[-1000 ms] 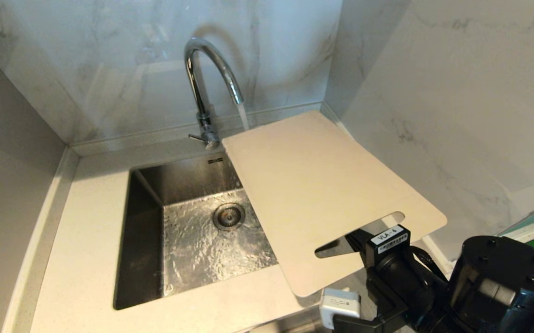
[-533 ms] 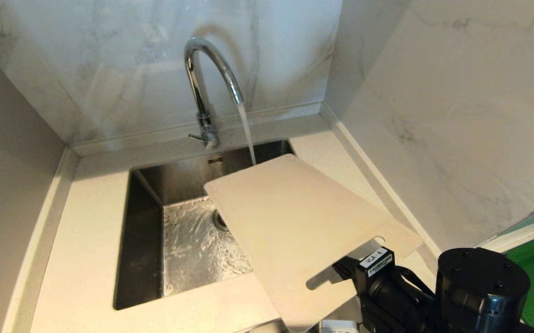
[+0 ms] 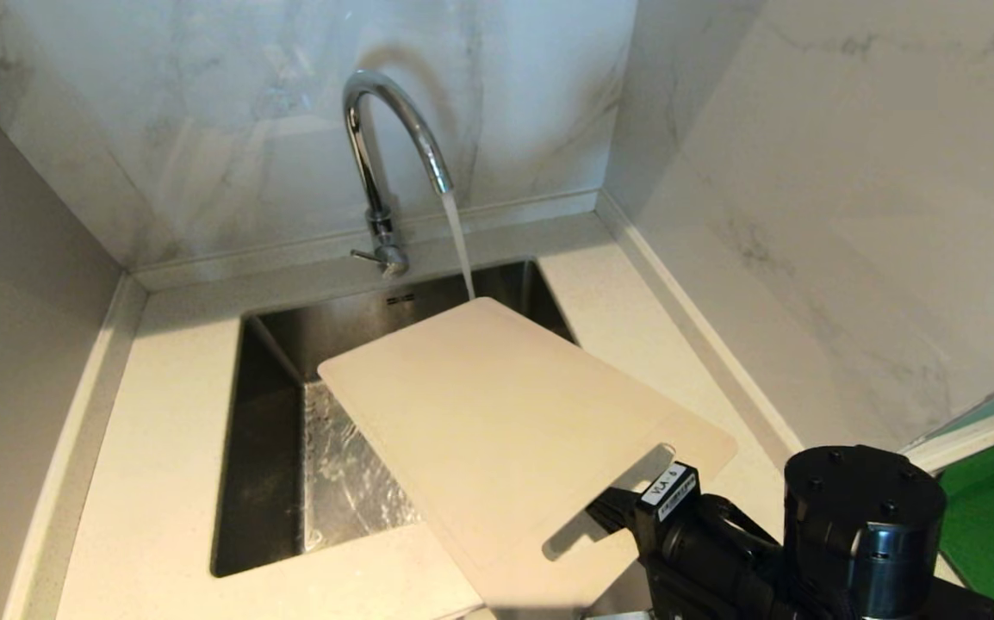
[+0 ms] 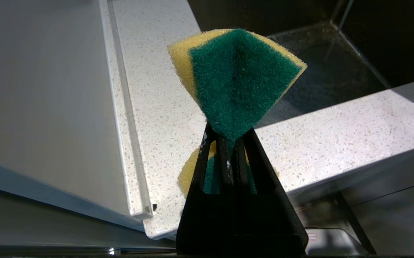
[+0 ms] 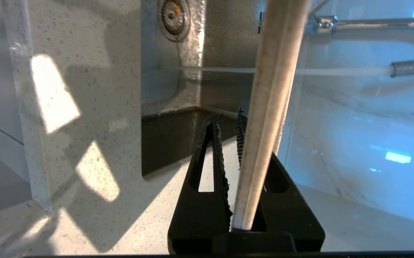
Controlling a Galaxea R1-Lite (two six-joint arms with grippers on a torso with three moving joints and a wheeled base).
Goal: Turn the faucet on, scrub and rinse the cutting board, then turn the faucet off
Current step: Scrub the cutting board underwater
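Meanwhile the right gripper (image 5: 230,143) clamps the cutting board (image 3: 497,422) over the sink (image 3: 264,448) under the running faucet (image 3: 376,155) — the left gripper (image 4: 228,143) pinches a sponge (image 4: 235,79).

Tall chrome gooseneck faucet (image 3: 381,164) at the far edge of the sink, spout curving right, thin side lever pointing left at its base; running, stream dropping just behind the far corner of the cutting board (image 3: 497,422). Large, thin, pale beige, rounded corners, elongated handle slot at the near right end. Held tilted above the sink's right half, far end lower, near end raised.
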